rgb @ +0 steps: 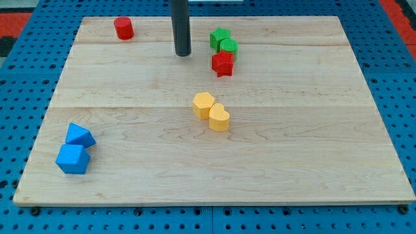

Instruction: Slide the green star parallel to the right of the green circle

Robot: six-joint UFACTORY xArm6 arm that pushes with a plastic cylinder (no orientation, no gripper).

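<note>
Red star (222, 64) touches green circle (228, 47), seemingly; my tip (182, 54) stands left, apart.

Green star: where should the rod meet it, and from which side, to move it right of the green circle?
No grip possible, only a push. Probably meet the green star on its lower-left edge, coming from the view's left where my tip stands: the green circle touches its lower right, so steer it above.
</note>
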